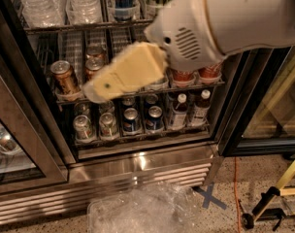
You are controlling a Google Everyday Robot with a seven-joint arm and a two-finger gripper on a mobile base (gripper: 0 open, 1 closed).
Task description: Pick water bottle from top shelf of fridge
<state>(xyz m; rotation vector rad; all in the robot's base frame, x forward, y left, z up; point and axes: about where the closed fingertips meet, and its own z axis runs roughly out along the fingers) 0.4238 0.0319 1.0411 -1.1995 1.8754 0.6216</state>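
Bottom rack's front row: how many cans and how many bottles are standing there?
Soda cans: 4
Dark-liquid bottles, white caps: 2
Total: 6
The gripper hangs in front of the middle rack, above them.

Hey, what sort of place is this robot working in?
Probably an office break room or test kitchen: a commercial drinks fridge with a steel frame, its wire racks stocked with soda cans and white-capped bottles, and a blue tape cross on the speckled floor. The gripper hangs before the racks.
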